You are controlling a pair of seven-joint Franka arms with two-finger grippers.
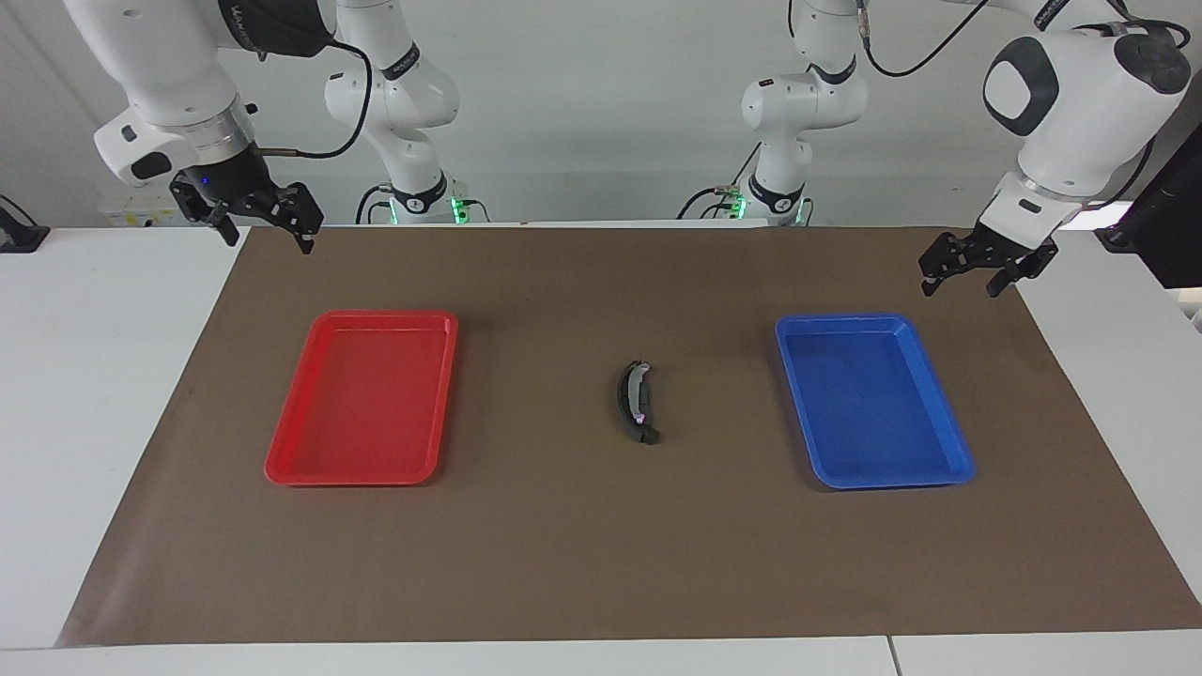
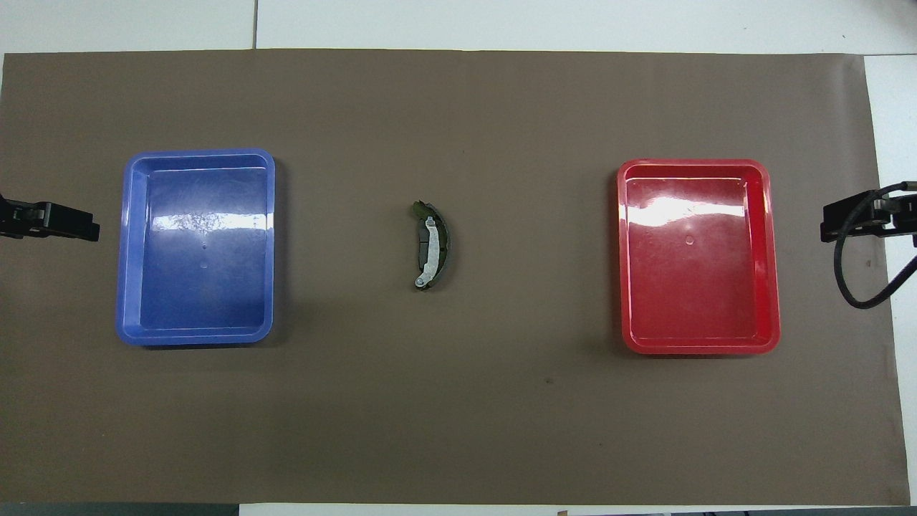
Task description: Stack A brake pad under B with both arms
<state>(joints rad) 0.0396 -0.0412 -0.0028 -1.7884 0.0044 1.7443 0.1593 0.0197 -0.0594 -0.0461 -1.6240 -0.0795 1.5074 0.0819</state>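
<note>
B (image 1: 636,402), the long crescent piece with a light grey strip, lies on the brown mat midway between the two trays; it also shows in the overhead view (image 2: 430,247). The short dark pad does not show as a separate piece; a dark part shows under and beside B's strip, and I cannot tell whether it is the pad. My right gripper (image 1: 268,242) hangs open and empty over the mat's edge at the right arm's end, and shows in the overhead view (image 2: 849,223). My left gripper (image 1: 960,289) hangs open and empty over the mat's edge at the left arm's end, also in the overhead view (image 2: 68,223).
An empty red tray (image 1: 282,451) lies toward the right arm's end, also in the overhead view (image 2: 770,258). An empty blue tray (image 1: 948,441) lies toward the left arm's end, also in the overhead view (image 2: 125,251). The brown mat (image 1: 582,563) covers most of the white table.
</note>
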